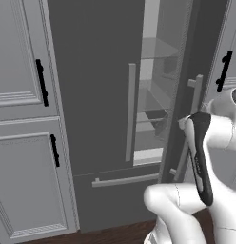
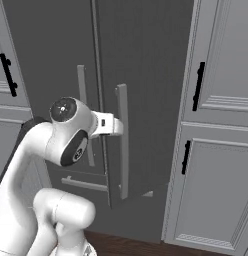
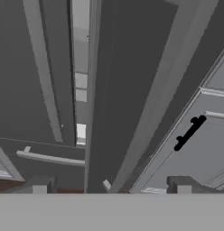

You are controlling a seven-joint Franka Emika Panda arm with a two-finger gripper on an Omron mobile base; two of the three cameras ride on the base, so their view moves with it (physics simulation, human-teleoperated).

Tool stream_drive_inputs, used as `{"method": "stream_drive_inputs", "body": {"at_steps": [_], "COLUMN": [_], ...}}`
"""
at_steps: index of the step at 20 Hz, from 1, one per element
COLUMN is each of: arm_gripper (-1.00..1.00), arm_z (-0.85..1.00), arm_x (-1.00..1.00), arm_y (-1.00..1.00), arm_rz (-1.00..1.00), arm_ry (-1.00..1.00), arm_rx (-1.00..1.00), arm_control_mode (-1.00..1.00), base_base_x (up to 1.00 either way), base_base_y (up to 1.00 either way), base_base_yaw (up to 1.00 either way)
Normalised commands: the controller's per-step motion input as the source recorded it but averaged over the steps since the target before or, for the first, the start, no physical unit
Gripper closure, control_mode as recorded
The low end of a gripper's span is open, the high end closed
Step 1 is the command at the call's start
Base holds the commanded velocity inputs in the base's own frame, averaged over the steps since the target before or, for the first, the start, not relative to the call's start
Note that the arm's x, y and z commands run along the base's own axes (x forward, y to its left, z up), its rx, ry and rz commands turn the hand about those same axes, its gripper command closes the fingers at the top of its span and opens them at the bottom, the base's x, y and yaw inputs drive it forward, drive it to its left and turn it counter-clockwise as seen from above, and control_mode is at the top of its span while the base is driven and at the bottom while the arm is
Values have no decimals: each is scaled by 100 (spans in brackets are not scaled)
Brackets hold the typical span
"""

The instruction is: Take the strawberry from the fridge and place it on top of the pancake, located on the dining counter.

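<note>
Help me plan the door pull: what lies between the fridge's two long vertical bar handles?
In the left base view, between the left handle and right handle, the fridge stands ajar, showing glass shelves.

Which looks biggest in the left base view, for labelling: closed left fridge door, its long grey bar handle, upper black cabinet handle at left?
1. Dark grey left fridge door
2. Its grey bar handle
3. Black cabinet handle
Nearness may skew this.

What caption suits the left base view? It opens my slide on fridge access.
Fridge right door ajar, glass shelves visible inside, robot arm beside its bar handle.
</note>
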Motion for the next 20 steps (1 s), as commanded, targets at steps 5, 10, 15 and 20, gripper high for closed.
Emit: {"method": "stream_drive_inputs", "body": {"at_steps": [5,10,15,20], "arm_gripper": [-100,-100,-100,-100], "arm_z": [48,7,-7,-35], "arm_x": [32,90,100,100], "arm_y": [100,88,24,-11], "arm_rz": [0,0,0,0], "arm_ry": [5,19,16,7], "arm_rx": [-35,-30,-18,-8], "arm_control_mode": [-100,-100,-100,-100], "base_base_x": [0,0,0,0], "base_base_y": [0,0,0,0], "base_base_yaw": [0,0,0,0]}}
